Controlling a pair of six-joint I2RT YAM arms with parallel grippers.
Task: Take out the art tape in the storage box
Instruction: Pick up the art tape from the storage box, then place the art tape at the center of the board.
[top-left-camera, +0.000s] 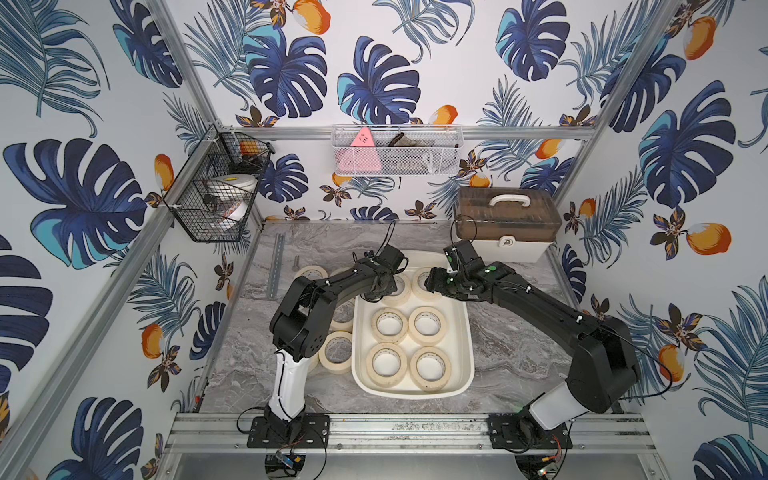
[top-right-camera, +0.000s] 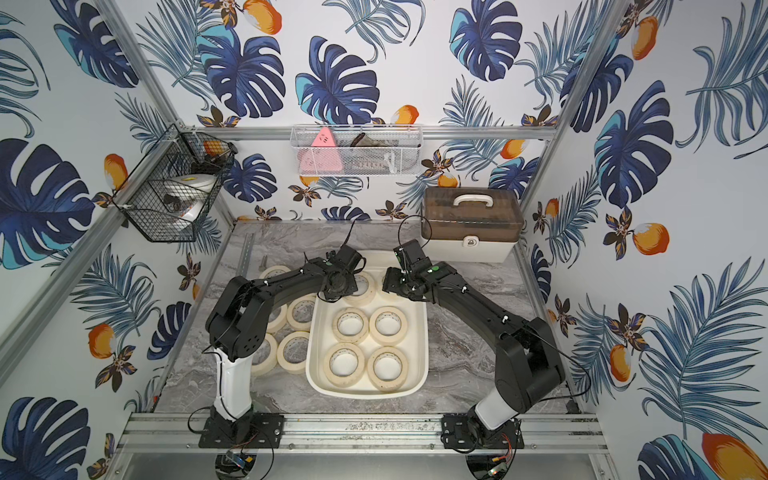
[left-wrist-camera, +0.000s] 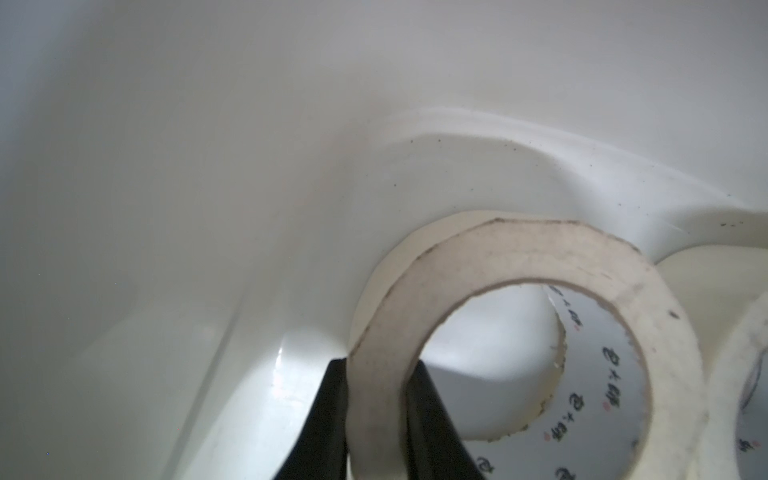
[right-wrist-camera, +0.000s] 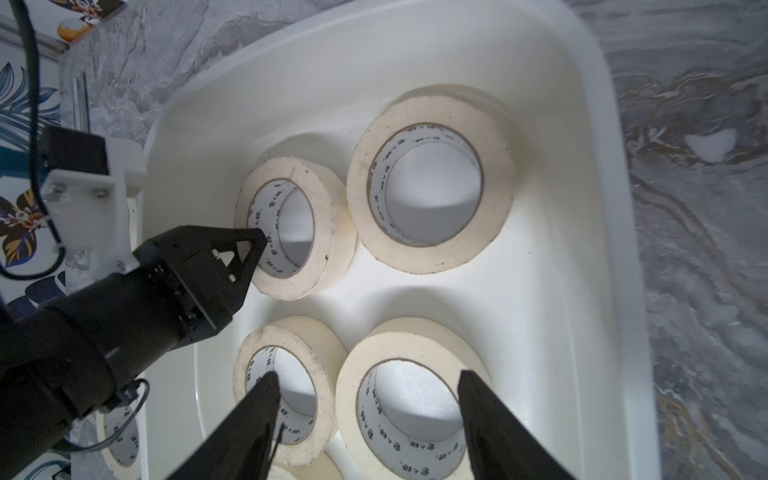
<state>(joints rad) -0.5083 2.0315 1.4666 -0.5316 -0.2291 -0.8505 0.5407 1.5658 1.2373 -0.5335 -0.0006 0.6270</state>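
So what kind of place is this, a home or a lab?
Probably a robot test booth: two arms bolted to a metal rail, a frame lined with leaf wallpaper, and a tub of tape on the table.

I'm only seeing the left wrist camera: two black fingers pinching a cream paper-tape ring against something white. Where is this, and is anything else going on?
Observer: You're inside a shallow cream-white plastic tub holding the pinched roll and five more cream tape rolls.
Operator: Is the other arm doing anything?
Observer: The right gripper hangs open over another roll in the tub.
Operator: Any rolls out already?
Observer: Yes, several rolls lie on the grey marble-patterned table beside the tub.
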